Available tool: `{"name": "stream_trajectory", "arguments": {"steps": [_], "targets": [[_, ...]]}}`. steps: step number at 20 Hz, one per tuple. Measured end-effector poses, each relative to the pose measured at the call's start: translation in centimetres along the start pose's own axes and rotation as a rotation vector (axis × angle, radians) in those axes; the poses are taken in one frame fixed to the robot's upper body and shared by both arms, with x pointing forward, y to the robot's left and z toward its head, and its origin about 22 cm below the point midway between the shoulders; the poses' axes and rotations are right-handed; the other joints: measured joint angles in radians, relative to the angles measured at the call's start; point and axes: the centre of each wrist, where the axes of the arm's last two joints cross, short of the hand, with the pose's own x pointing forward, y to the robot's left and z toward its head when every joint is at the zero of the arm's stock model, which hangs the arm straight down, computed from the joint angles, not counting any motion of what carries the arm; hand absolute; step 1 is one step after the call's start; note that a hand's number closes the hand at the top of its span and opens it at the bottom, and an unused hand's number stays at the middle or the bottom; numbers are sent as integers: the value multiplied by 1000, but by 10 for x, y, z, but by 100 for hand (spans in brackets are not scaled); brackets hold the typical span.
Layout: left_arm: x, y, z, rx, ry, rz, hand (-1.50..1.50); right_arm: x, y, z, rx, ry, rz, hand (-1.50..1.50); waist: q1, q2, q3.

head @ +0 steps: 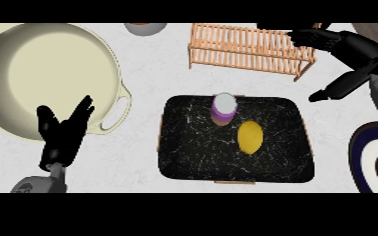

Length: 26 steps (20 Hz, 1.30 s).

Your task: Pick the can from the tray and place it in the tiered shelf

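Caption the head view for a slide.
Can upright beside a lemon on the black tray; right hand above the wooden shelf.

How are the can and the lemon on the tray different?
The can stands upright, purple with a white top; the lemon lies on its side, plain yellow. The can is a cylinder, the lemon an oval. The can sits near the tray's far edge, the lemon nearer the middle. Both rest on the black tray, untouched by either hand.
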Motion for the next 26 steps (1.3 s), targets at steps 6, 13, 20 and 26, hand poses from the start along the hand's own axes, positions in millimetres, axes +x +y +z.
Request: {"name": "stream_trajectory", "arguments": {"steps": [6,13,20,26], "targets": [[0,3,-1,12,17,9,0,44,17,-32,146,62,108,-150,-15,-7,-1],[-1,8,4,5,27,10,0,95,61,-68,108,177,210,-150,-19,-9,-3],[0,3,9,-3,18,11,0,113,103,-88,83,305,310,-150,-13,-5,-4],[-4,5,5,-14,1,12,0,113,132,-95,137,377,390,-150,-12,-5,1]]}}
